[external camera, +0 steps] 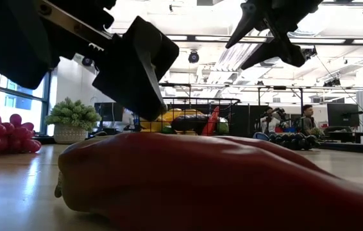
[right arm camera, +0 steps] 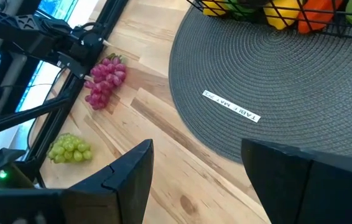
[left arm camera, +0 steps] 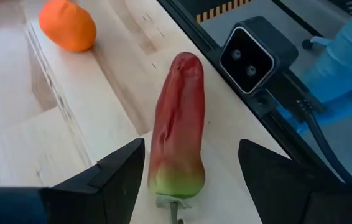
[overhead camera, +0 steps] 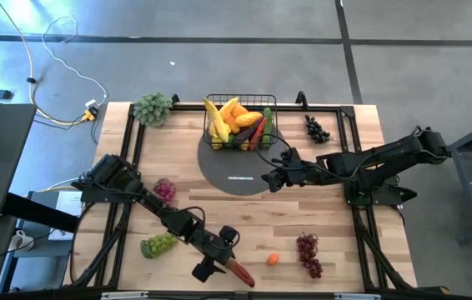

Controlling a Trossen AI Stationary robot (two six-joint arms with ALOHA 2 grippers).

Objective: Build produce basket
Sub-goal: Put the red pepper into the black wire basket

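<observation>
The black wire basket stands on the round grey mat, filled with bananas, a mango and other produce. A red pepper lies on the table near its near edge. My left gripper is open just above the pepper's green stem end, one finger on either side, touching nothing that I can see. The low view shows it close over the pepper. My right gripper is open and empty, hovering by the mat's right edge.
Loose on the wood are a small orange fruit, red grapes, green grapes, pink grapes and black grapes. A leafy bunch sits at the far left. The low camera stands beside the pepper at the table's near edge.
</observation>
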